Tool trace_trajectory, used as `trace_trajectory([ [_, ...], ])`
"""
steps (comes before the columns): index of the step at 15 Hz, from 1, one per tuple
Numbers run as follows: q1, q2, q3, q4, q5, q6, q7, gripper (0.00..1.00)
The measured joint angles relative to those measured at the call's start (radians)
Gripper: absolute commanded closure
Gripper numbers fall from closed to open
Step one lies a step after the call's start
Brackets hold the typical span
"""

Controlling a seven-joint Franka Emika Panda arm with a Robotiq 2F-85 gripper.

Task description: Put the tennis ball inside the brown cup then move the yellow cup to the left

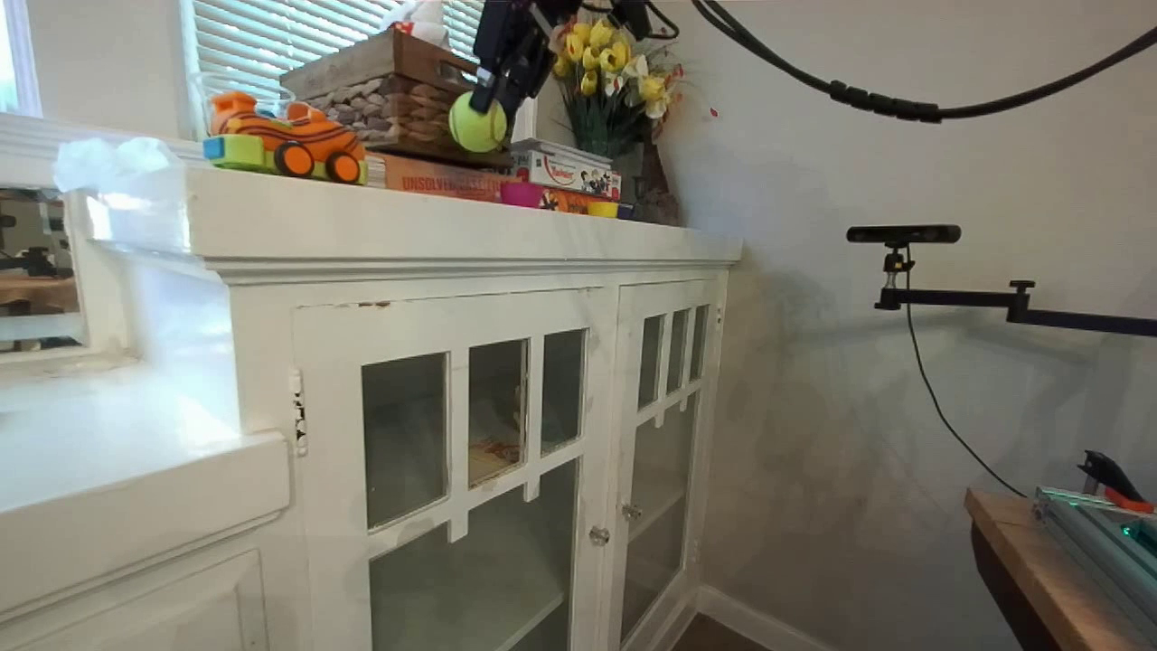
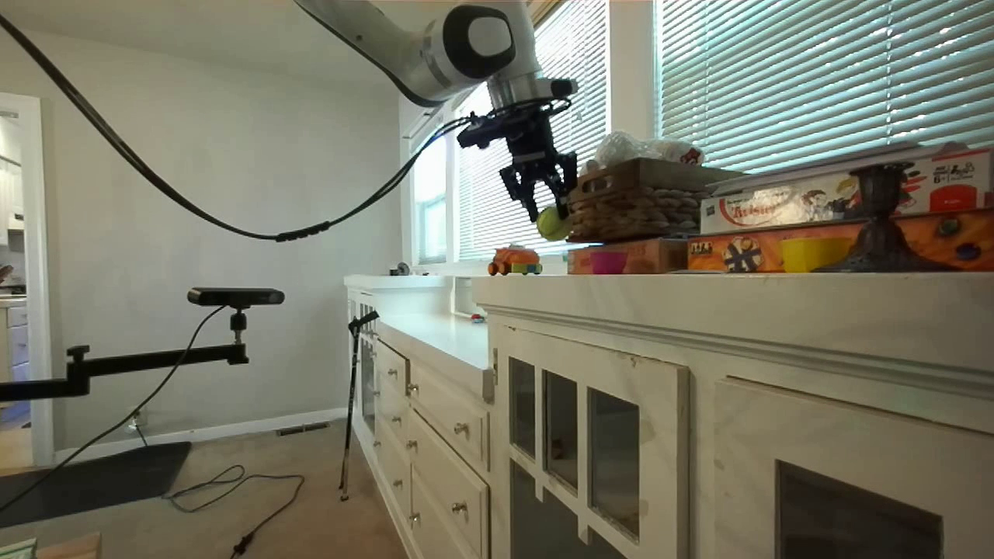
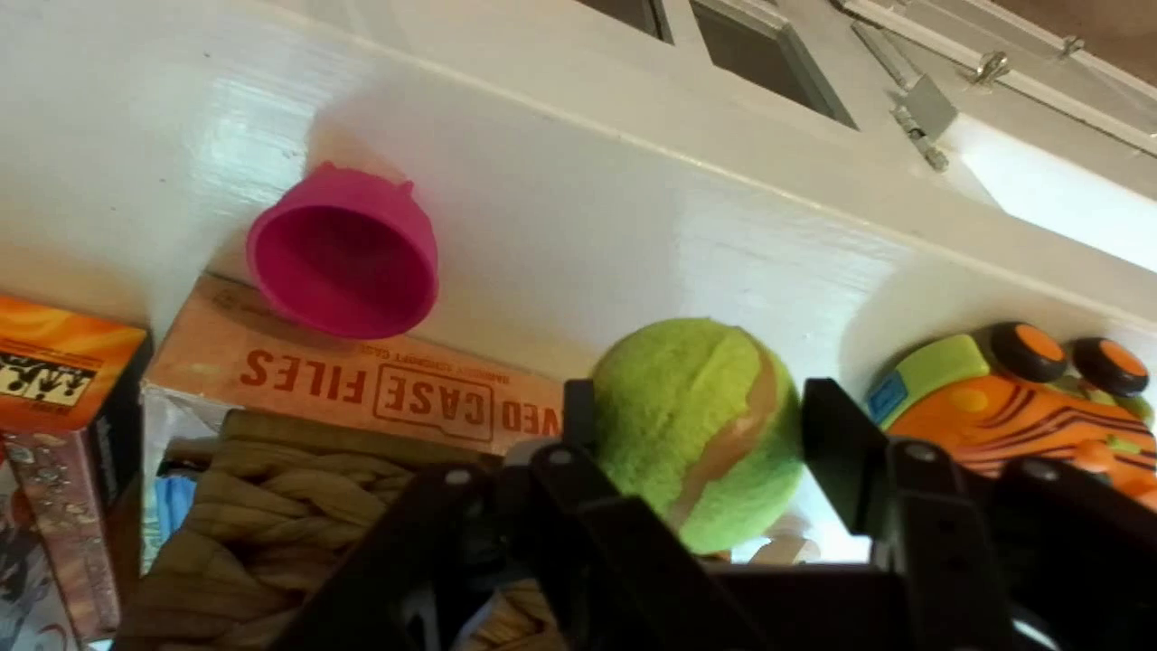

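Note:
My gripper point(image 3: 700, 409) is shut on the tennis ball point(image 3: 687, 443), with one finger on each side of it. The yellow-green ball is held in the air above the white countertop, beside the wicker basket, in both exterior views point(image 1: 477, 124) point(image 2: 552, 225). A magenta cup point(image 3: 343, 258) stands on the counter in front of a box, off to one side of the ball; it also shows in both exterior views point(image 1: 522, 193) point(image 2: 608, 262). The small yellow cup point(image 2: 814, 254) stands farther along the counter and is out of the wrist view. No brown cup shows.
A brown wicker basket point(image 2: 637, 206) sits on an orange-brown box point(image 3: 380, 380). An orange toy truck point(image 3: 1030, 407) stands beside them. Stacked game boxes point(image 2: 761, 213), a dark candlestick point(image 2: 881, 210) and yellow flowers point(image 1: 610, 59) line the counter. The counter's front edge point(image 3: 723, 172) drops to cabinet doors.

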Motion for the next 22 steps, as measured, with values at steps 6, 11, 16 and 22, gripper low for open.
trace_trajectory([
  [6, -0.035, -0.030, -0.018, -0.002, 0.001, -0.030, 0.000, 0.66],
  [11, -0.055, -0.019, -0.030, -0.005, 0.001, -0.030, 0.000, 0.66],
  [16, -0.070, -0.008, -0.041, -0.005, 0.001, -0.032, 0.000, 0.66],
  [22, -0.083, 0.002, -0.052, -0.005, 0.001, -0.032, 0.000, 0.66],
])
